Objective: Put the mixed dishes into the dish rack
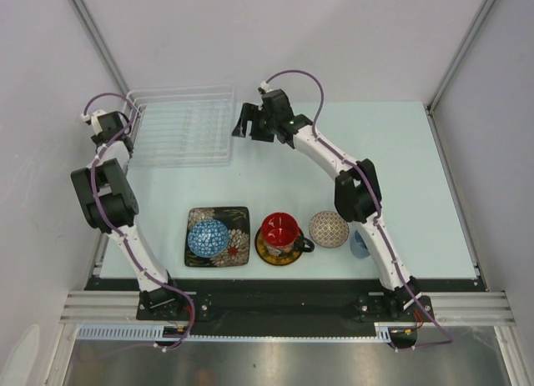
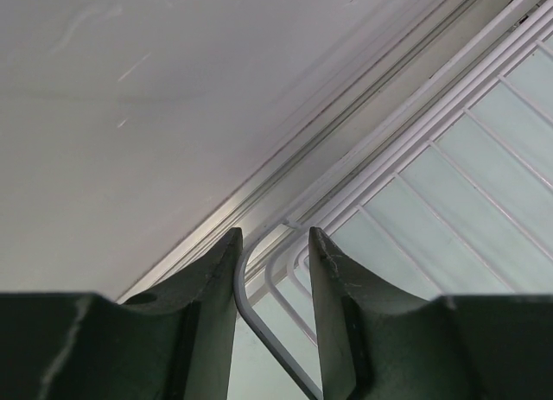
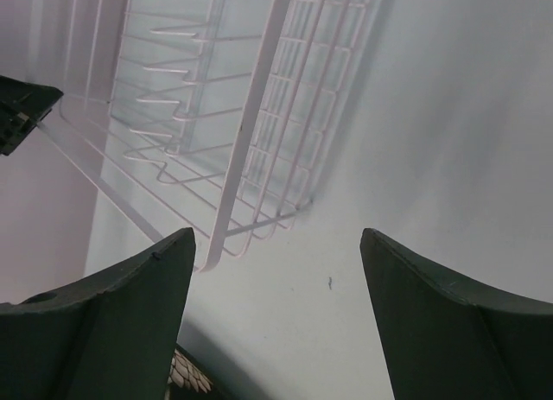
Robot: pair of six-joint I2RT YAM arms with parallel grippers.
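The dish rack (image 1: 179,123), a white wire tray, stands at the back left. My left gripper (image 1: 128,122) is at its left corner. In the left wrist view the gripper (image 2: 272,236) straddles the rack's rounded corner rim (image 2: 251,309) with the jaws narrowed. One finger touches the wire and a gap shows at the other. My right gripper (image 1: 244,123) hovers open by the rack's right edge (image 3: 251,132), holding nothing. At the front a blue patterned bowl (image 1: 208,237) sits on a black square floral plate (image 1: 236,220). A red-inside cup (image 1: 280,229) stands on a yellow-brown saucer (image 1: 265,254).
A beige patterned bowl (image 1: 329,228) sits right of the cup. A light blue cup (image 1: 360,246) is partly hidden behind the right arm. White walls close in on the left, back and right, and the rack lies close to the left wall.
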